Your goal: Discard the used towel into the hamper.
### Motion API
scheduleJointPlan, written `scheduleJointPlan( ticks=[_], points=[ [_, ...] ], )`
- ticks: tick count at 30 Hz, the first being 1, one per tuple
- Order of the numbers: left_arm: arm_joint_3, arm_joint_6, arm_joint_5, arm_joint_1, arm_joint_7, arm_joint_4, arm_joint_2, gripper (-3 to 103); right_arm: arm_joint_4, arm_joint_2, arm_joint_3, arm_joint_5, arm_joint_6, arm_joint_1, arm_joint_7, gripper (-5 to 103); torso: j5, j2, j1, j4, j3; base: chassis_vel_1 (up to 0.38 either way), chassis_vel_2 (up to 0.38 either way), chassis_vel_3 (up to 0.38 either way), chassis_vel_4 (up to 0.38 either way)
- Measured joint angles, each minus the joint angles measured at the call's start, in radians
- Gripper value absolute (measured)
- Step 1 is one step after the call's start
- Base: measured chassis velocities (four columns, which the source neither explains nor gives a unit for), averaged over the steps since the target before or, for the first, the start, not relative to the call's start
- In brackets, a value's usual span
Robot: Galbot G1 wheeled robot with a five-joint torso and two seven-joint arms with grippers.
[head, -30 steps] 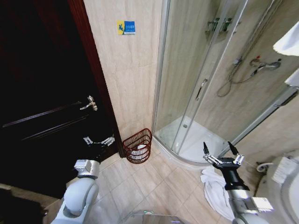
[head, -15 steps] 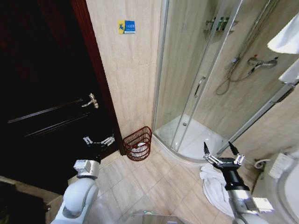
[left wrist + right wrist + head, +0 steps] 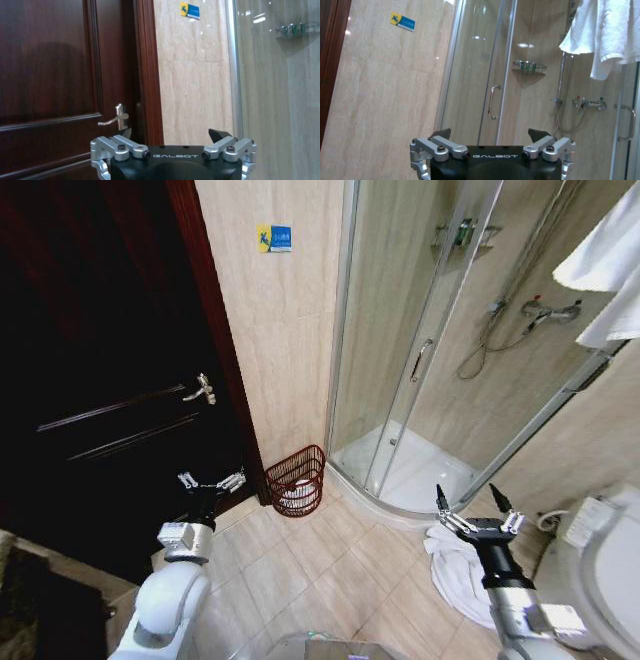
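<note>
Well up off the floor, the right gripper (image 3: 472,502) is held level, its two fingers spread wide apart and holding nothing, touching nothing. The towel is a white, crumpled heap on the tiled floor (image 3: 330,565), just beside the curved base of the shower stall (image 3: 400,480); its long axis runs from the stall's base toward the robot. In the right wrist view the same gripper (image 3: 490,134) shows both fingertips well parted in front of the glass stall door.

The left gripper (image 3: 211,481) is raised before the dark wooden door (image 3: 110,410), fingers likewise splayed and empty; the left wrist view has it (image 3: 170,134) facing the door handle (image 3: 115,118) and the frame.

The hamper (image 3: 297,479) is a small round openwork basket, dark reddish-brown, narrower at the foot and wider at the rim. It stands upright on the floor against the beige wall, between the door frame and the shower stall, with something white inside it. It is well apart from the towel.
</note>
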Motion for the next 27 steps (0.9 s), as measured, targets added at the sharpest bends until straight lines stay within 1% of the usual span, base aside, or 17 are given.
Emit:
scheduleJointPlan(
  ticks=[12, 19, 27],
  points=[
    [-0.003, -0.011, -0.001, 0.006, -0.007, 0.001, -0.004, 100, -0.006, 0.011, 0.001, -0.001, 0.006, 0.006, -0.001, 100, 0.0001, 0.000, 0.000, 0.0000, 0.000, 0.063, -0.069, -0.061, 0.075],
    [-0.001, -0.011, -0.002, -0.001, -0.008, 0.003, 0.000, 100, -0.012, 0.016, 0.002, -0.014, 0.009, 0.009, 0.005, 100, 0.0000, 0.000, 0.000, 0.0000, 0.000, 0.008, -0.002, -0.004, 0.004],
    [0.008, -0.012, 0.002, 0.007, -0.013, 0.005, -0.005, 100, -0.002, 0.015, 0.012, 0.000, -0.017, 0.006, 0.002, 100, 0.0000, 0.000, 0.000, 0.0001, 0.000, 0.000, 0.000, 0.000, 0.000]
  ],
)
